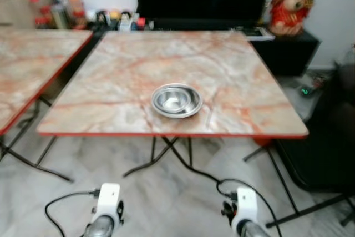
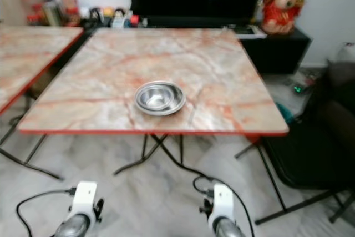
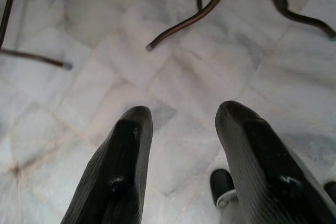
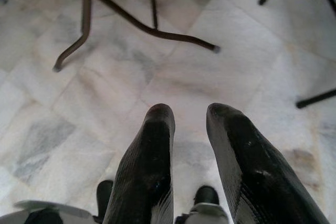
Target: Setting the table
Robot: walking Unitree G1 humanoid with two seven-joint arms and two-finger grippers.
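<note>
A steel bowl (image 1: 176, 100) sits upright on the marble-patterned folding table (image 1: 127, 65), near its front edge and a little right of centre. Both arms hang low in front of the table, wrists showing at the bottom of the head views. My left gripper (image 3: 181, 116) points down at the marble floor, its two black fingers apart with nothing between them. My right gripper (image 4: 189, 114) also hangs over the floor, fingers slightly apart and empty.
A second marble table (image 1: 28, 70) stands at the left. Behind are a dark TV, a low cabinet with bottles (image 1: 55, 6) and a red figurine (image 1: 291, 4). A dark chair (image 1: 333, 137) stands at the right. Table legs and a cable (image 1: 194, 170) cross the floor.
</note>
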